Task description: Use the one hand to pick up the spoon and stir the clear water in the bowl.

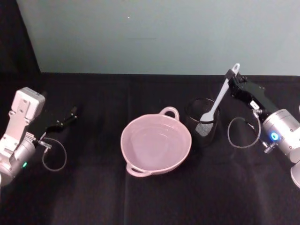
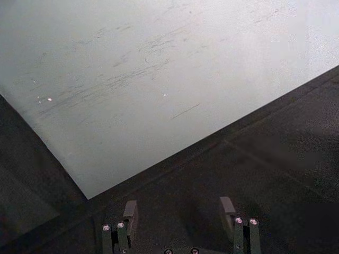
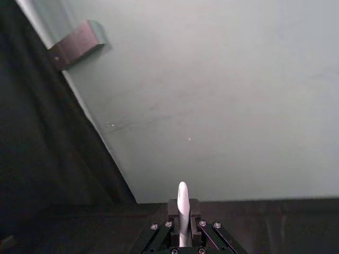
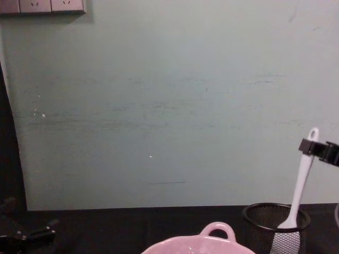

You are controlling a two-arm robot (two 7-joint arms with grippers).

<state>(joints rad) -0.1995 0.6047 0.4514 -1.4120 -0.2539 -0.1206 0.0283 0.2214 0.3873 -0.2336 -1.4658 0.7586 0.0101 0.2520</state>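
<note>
counter [image 1: 93, 197] is carrying everything; pink bowl [image 1: 133, 133] is sitting mid-counter, its contents looking clear, presumably the water; black mesh cup [image 1: 193, 119] is standing just beside the bowl on the robot's right, not touching it as far as I can tell; right gripper [image 1: 229, 75] is hanging to the right of the bowl and farther back, raised above the counter; its jaws are pinching closed on the spoon [image 1: 221, 92] near the handle tip, the wrist view showing the white handle clamped between them; left gripper [image 1: 73, 111] is idling well apart to the bowl's left, jaws spread and holding nothing; spoon is leaning out of the cup, head sitting down inside the mesh, so it is right of the bowl and not yet over it.

step in hand, as I'm reading it: grasp done, extraction starting; next move is calling for a lift along the handle's tilt until the head is clearing the cup rim, then a traverse left over the bowl, then dipping the head in and circling without knocking the bowl wall.
</note>
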